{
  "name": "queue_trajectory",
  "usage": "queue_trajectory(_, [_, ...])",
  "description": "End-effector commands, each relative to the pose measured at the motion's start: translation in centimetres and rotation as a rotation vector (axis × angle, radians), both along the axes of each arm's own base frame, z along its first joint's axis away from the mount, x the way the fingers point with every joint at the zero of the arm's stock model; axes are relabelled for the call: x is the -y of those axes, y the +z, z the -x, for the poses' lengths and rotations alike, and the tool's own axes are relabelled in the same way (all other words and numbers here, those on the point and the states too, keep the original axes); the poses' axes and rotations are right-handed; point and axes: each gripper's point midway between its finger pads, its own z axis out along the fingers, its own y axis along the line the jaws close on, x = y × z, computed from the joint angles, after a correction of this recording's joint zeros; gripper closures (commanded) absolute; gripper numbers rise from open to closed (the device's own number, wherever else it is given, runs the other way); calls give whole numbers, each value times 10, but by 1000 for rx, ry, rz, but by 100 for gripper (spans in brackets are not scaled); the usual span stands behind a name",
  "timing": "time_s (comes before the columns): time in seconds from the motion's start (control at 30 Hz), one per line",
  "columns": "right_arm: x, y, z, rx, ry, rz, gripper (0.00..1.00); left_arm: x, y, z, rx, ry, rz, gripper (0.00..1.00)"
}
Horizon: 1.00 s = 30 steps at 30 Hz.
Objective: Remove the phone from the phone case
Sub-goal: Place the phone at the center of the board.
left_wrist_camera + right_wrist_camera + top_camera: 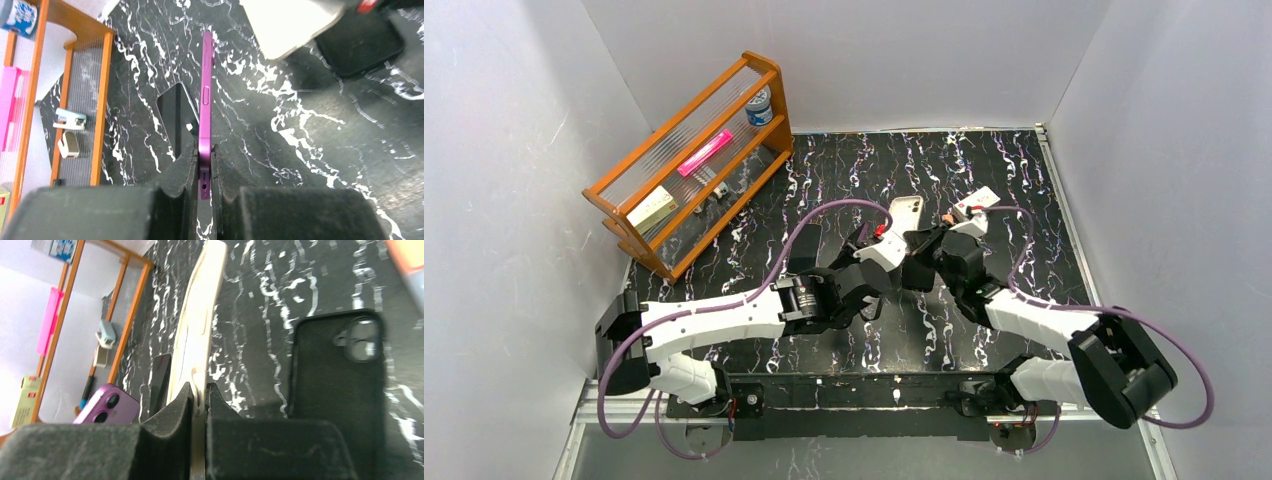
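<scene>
A purple phone (206,100) stands edge-on above the table, with my left gripper (205,150) shut on its lower end. The same phone (107,405) shows its two camera lenses at the lower left of the right wrist view. My right gripper (199,390) is shut on a cream phone case (197,330), also edge-on. Phone and case are apart, side by side. From above, the cream case (905,211) rises between the two wrists, and the phone is hidden by the left arm.
A black phone case (340,370) lies flat on the marble table (1024,180), in front of the cream one. A dark flat slab (175,117) lies left of the phone. A wooden rack (689,165) with small items stands at the back left. A white card (977,203) lies behind the right wrist.
</scene>
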Motion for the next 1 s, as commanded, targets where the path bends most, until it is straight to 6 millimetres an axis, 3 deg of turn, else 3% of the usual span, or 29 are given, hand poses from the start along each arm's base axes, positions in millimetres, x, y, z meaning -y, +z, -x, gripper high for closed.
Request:
queue_trajectory(0.0, [44, -1, -3, 20, -133, 49, 99, -9, -6, -22, 77, 35, -28, 100])
queue_trajectory(0.2, [64, -5, 6, 13, -157, 37, 99, -13, -34, -52, 92, 45, -101, 100])
queue_trajectory(0.53, [60, 1, 7, 30, -108, 3, 99, -13, -79, -78, 144, 86, -291, 100])
queue_trajectory(0.73, [59, 6, 8, 44, -95, -7, 99, -20, -103, -85, 151, 142, -395, 100])
queue_trajectory(0.97, [58, 6, 9, 42, -91, -21, 99, -31, -133, -78, 103, 167, -447, 100])
